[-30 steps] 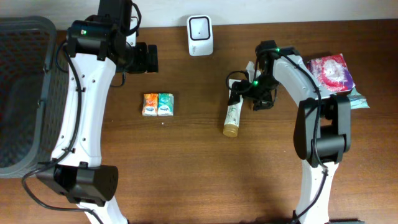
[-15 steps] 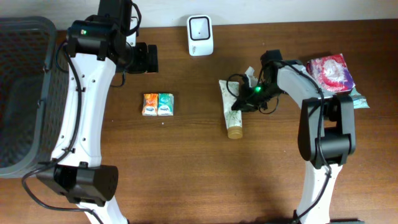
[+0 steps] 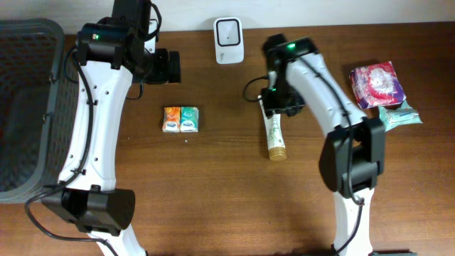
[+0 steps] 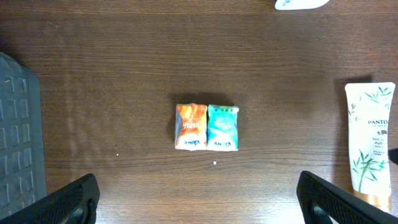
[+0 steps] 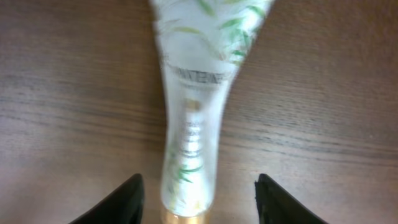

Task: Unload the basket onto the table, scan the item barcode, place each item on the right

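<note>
The Pantene tube (image 3: 274,132) (image 4: 370,140) (image 5: 194,93) lies flat on the wooden counter (image 3: 213,192), right of centre. Its crimped end points toward the far edge and its gold cap toward the near edge.

The right jaws hang directly above the crimped half of the tube. In the right wrist view, which is slightly blurred, the two black fingertips (image 5: 118,202) stand apart on either side of the tube. Bare wood shows between each tip and the tube, so the right jaws are released and grasp nothing.

The white barcode scanner (image 3: 229,30) stands at the middle of the far edge, apart from the tube.

Two small packets (image 3: 180,119) (image 4: 206,127), one orange and one teal, lie touching side by side left of centre.

The left jaws hover near the far edge, left of the scanner. Their fingertips (image 4: 68,199) are spread wide; these jaws are released and empty.

A dark basket (image 3: 50,32) (image 4: 15,143) sits at the left edge. A red packet (image 3: 377,82) and a teal packet (image 3: 399,116) lie at the right edge.
</note>
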